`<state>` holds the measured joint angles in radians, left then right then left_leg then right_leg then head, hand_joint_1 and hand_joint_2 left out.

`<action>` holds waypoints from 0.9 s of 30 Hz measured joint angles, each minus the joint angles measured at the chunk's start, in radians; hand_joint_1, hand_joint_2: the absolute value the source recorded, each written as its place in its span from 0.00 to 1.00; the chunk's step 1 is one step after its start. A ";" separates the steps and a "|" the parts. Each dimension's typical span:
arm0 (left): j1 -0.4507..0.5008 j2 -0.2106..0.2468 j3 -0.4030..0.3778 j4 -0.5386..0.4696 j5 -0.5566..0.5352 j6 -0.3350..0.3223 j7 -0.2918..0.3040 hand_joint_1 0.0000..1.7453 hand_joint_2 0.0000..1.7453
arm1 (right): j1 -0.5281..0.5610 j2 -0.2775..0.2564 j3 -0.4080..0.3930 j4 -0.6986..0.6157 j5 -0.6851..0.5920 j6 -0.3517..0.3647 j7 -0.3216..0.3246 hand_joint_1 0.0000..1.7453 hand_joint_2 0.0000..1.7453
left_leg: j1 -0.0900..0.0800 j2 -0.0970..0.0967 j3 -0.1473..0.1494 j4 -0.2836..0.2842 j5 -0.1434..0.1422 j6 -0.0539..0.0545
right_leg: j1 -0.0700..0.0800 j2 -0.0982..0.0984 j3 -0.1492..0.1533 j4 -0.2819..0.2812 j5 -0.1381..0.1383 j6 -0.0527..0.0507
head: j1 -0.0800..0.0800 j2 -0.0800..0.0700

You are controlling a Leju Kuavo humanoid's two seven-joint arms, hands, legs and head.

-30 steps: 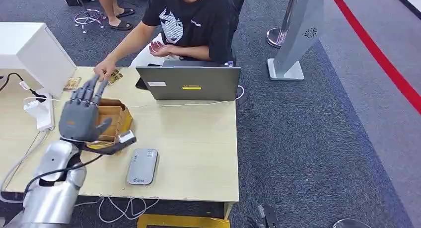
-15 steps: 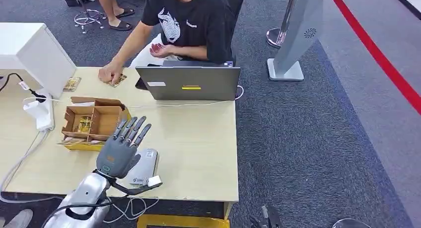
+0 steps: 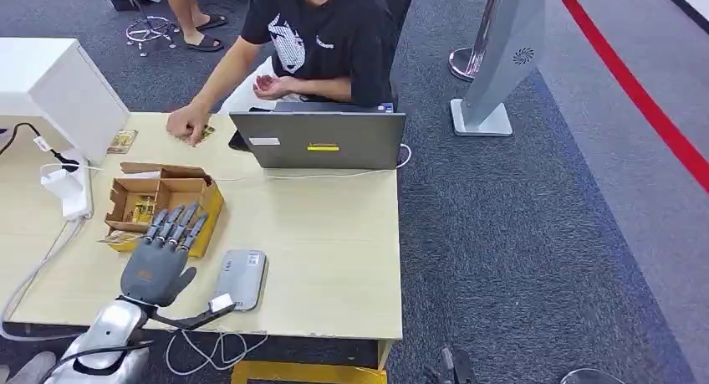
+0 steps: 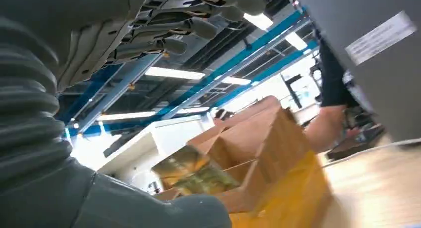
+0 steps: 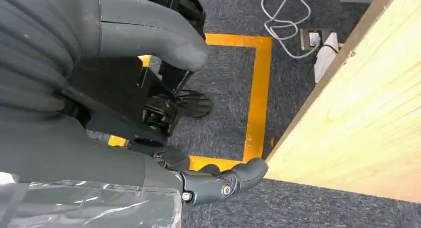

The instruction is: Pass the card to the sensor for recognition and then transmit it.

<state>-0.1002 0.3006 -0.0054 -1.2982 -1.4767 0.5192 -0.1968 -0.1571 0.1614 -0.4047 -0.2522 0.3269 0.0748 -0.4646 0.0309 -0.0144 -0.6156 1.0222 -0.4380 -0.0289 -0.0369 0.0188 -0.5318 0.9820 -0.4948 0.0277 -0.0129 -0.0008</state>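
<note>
Left hand [image 3: 159,263] flat, fingers spread, holding nothing. Cards [image 3: 142,208] in the box [image 3: 205,202] just beyond its fingertips. Sensor [image 3: 240,279] right beside it.

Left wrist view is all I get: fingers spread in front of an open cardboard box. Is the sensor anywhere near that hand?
Observer: Yes. The head view shows the sensor, a flat grey device, lying on the table just right of the left hand.
Operator: Any card outside the box?
Observer: A person's hand rests on a card at the table's far edge, beside the laptop.
Operator: And the right hand?
Observer: The right hand hangs beside the table's edge, over the floor, with nothing in it.
</note>
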 joint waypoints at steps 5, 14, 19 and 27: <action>-0.014 0.000 0.062 0.050 -0.011 0.013 -0.005 0.00 1.00 | 0.000 0.000 -0.008 0.000 0.009 0.001 -0.002 0.00 1.00 | 0.000 0.000 0.000 0.000 0.000 0.000 | 0.000 0.000 0.000 0.000 0.000 0.000 | 0.000 0.000; -0.034 -0.001 0.116 0.138 -0.040 0.018 0.011 0.00 1.00 | 0.000 0.005 -0.021 0.000 0.018 0.005 -0.006 0.00 1.00 | 0.000 0.000 0.000 0.000 0.000 0.000 | 0.000 0.000 0.000 0.000 0.000 0.000 | 0.000 0.000; -0.061 -0.007 0.135 0.177 -0.061 0.023 0.033 0.00 1.00 | 0.000 0.008 -0.024 0.000 0.026 0.009 -0.007 0.00 1.00 | 0.000 0.000 0.000 0.000 0.000 0.000 | 0.000 0.000 0.000 0.000 0.000 0.000 | 0.000 0.000; -0.100 -0.037 0.151 0.216 -0.072 0.042 0.044 0.00 1.00 | 0.000 0.008 -0.034 0.000 0.040 0.013 -0.007 0.00 1.00 | 0.000 0.000 0.000 0.000 0.000 0.000 | 0.000 0.000 0.000 0.000 0.000 0.000 | 0.000 0.000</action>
<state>-0.2005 0.2633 0.1457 -1.0819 -1.5484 0.5615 -0.1530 -0.1572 0.1698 -0.4387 -0.2522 0.3670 0.0881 -0.4715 0.0308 -0.0145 -0.6157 1.0222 -0.4380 -0.0289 -0.0370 0.0187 -0.5321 0.9819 -0.4948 0.0277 -0.0126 -0.0008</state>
